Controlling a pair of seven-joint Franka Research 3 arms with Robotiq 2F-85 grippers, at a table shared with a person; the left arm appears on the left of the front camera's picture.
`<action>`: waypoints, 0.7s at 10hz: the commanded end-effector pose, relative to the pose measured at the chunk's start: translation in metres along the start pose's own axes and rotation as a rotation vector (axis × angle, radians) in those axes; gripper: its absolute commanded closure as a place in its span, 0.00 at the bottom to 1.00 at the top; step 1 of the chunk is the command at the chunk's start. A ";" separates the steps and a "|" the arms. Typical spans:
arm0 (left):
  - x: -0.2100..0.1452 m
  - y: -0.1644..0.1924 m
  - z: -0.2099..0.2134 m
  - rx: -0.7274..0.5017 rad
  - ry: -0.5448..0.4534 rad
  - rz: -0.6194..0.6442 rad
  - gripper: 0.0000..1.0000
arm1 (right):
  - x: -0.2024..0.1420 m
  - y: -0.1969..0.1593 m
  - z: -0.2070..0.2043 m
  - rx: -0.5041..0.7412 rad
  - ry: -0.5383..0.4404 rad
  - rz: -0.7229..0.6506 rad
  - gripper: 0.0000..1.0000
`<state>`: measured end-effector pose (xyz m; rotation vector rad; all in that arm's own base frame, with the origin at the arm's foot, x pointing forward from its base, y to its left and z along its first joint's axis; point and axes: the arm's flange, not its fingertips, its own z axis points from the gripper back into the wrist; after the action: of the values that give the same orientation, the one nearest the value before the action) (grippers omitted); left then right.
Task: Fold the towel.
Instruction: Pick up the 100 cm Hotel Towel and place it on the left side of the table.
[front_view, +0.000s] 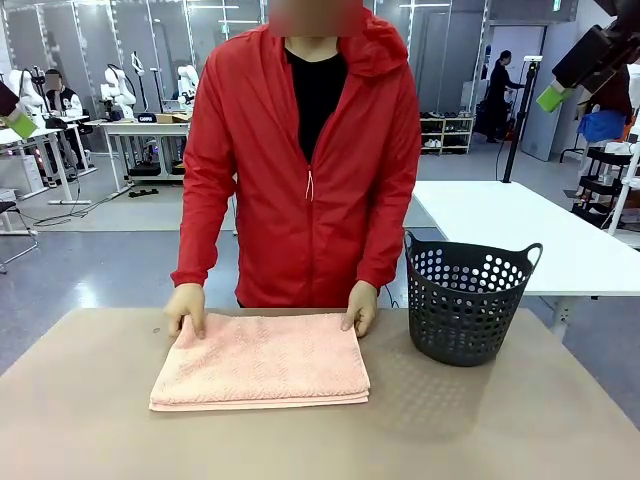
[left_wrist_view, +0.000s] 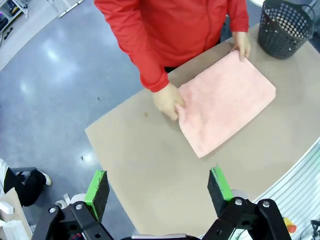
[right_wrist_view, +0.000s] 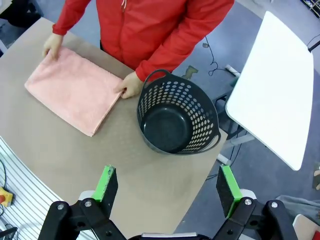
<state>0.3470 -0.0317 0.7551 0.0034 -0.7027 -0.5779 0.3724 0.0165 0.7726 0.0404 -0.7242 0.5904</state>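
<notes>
We see the towel (front_view: 260, 362) lying folded flat near the table's (front_view: 100, 420) far edge, its layers showing as stacked edges along the near side. A person (front_view: 310, 150) in a red jacket rests one hand (front_view: 187, 308) and the other hand (front_view: 360, 308) on its two far corners. The dark basket (front_view: 460, 320) stands just beside it, toward the far right corner, apart from the cloth. Our left gripper (left_wrist_view: 158, 187) and right gripper (right_wrist_view: 167, 187) hang high above the table, jaws spread wide, gripping nothing; the front view cuts both off at its edges. A small dark label (front_view: 147, 118) far behind is too small to read.
</notes>
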 end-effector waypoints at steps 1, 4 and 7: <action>-0.001 0.000 0.001 0.001 0.009 -0.004 0.00 | -0.002 -0.001 0.000 0.000 0.001 0.011 0.00; -0.001 0.000 0.001 0.001 0.009 -0.004 0.00 | -0.002 -0.001 0.000 0.000 0.001 0.011 0.00; -0.001 0.000 0.001 0.001 0.009 -0.004 0.00 | -0.002 -0.001 0.000 0.000 0.001 0.011 0.00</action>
<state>0.3470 -0.0318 0.7551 0.0032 -0.7027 -0.5783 0.3724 0.0165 0.7726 0.0405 -0.7242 0.5905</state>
